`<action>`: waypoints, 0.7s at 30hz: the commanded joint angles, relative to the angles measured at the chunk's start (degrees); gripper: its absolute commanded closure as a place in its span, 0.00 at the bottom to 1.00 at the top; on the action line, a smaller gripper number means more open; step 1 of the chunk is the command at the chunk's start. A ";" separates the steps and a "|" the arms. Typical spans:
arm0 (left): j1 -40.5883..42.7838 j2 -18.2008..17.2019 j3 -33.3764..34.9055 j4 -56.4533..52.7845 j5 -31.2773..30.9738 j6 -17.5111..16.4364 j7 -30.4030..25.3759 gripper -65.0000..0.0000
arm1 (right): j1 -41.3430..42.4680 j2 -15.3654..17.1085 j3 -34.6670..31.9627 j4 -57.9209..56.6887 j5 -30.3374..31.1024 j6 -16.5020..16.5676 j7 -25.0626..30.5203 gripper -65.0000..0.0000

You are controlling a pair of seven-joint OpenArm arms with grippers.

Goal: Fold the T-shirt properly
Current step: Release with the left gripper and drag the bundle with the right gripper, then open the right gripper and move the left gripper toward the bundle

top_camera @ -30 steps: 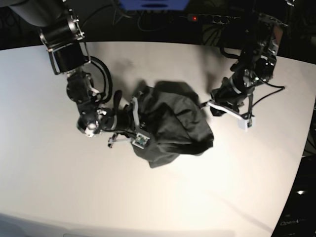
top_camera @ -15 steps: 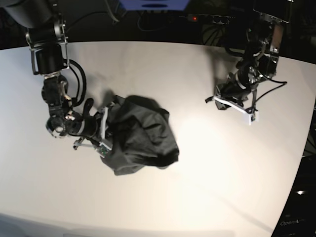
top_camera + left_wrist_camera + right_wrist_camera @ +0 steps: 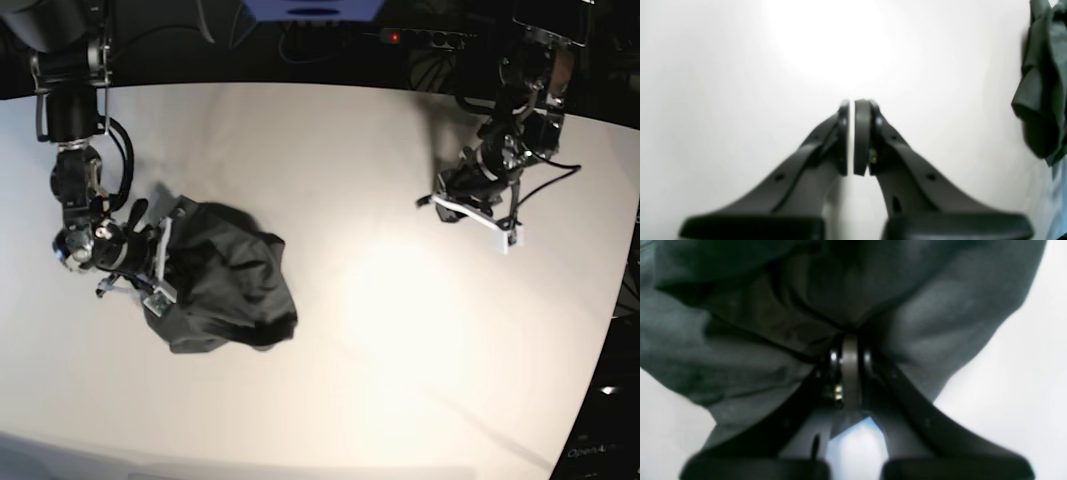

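Grey T-shirt (image 3: 225,290) bunched in right tool (image 3: 160,262), left tool (image 3: 851,110) apart

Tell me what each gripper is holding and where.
The right gripper pinches a bunched fold of the T-shirt at its edge; the left gripper is shut on nothing.

T-shirt (image 3: 228,290) lies bunched on the surface (image 3: 380,330), directly ahead of the right tool (image 3: 160,268), touching it; cloth edge sits between that tool's tips. In the right wrist view the T-shirt (image 3: 806,306) spreads ahead of and to both sides of the right tool (image 3: 850,350), with bare surface (image 3: 1023,390) off to its right. Left tool (image 3: 428,202) is well apart from the T-shirt, across the surface. In the left wrist view only surface (image 3: 740,83) lies ahead of the left tool (image 3: 851,106); T-shirt (image 3: 1043,90) is far to its right.
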 commanded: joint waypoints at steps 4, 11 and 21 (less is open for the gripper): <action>-0.64 -0.52 -0.10 1.26 -0.37 -0.45 -0.77 0.96 | -3.44 2.43 0.24 9.10 -3.21 -0.27 -4.37 0.99; -0.64 -0.52 -0.02 0.91 -0.37 -0.45 -0.77 0.96 | -4.14 2.34 0.24 18.16 -3.21 -0.27 -8.50 1.00; 0.15 -0.52 -0.02 1.00 -0.10 -0.45 -0.77 0.96 | -3.88 2.43 -0.99 21.94 -3.21 -0.27 -10.17 1.00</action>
